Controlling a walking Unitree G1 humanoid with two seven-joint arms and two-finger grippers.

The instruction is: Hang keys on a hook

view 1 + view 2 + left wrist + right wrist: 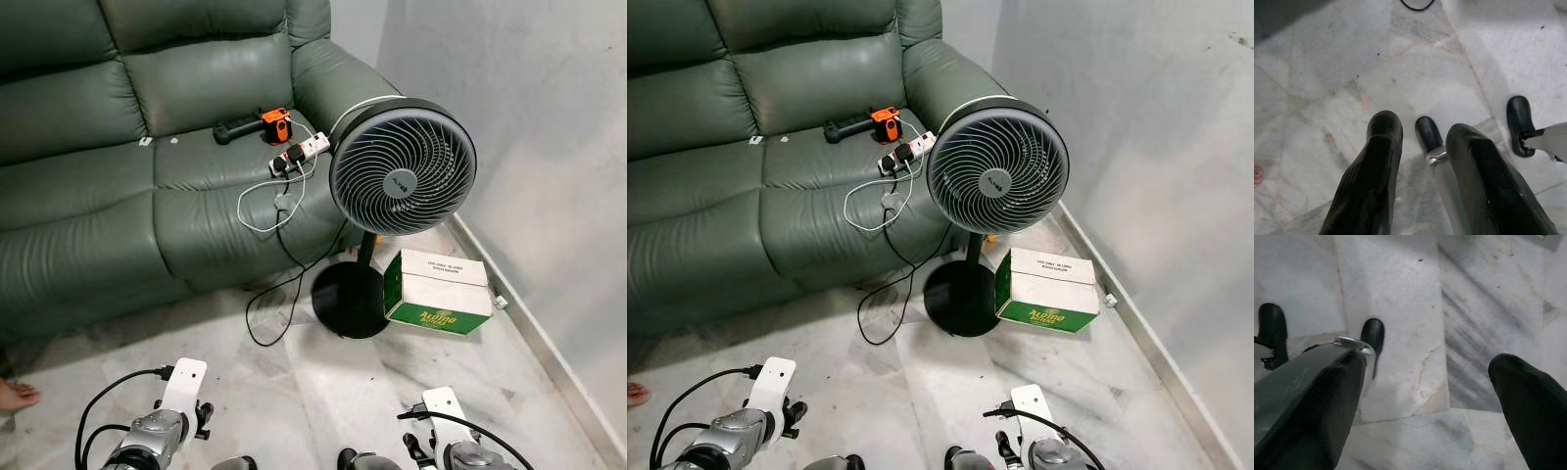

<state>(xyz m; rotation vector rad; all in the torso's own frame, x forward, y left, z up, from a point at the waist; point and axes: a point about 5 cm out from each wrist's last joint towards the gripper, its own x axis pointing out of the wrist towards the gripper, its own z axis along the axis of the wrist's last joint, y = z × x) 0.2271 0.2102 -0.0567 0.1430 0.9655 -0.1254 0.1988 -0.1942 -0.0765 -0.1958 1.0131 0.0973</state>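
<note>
Pale marble floor (pixel 294 392) runs up to a dark green leather sofa (pixel 118 176) on one side and a grey wall (pixel 529 117) on the other. On the sofa seat lie a black and orange tool (pixel 257 125) and a white power strip (pixel 300 152), with white and black cables trailing off the cushion down to the floor. Just in front of the sofa's arm stands a black pedestal fan (pixel 402 168), and a green and white cardboard box (pixel 437 291) sits touching its round base, near the wall. At the far left edge of the floor, a person's bare toes (pixel 15 396) peek in.

Both silver arms hang low over the marble. The left pincer (pixel 1422 147) points down at the floor, its two black fingers a little apart with nothing between them. The right pincer (pixel 1427 382) has its fingers spread wide, also empty. I can spot neither keys nor a hook anywhere from here.
</note>
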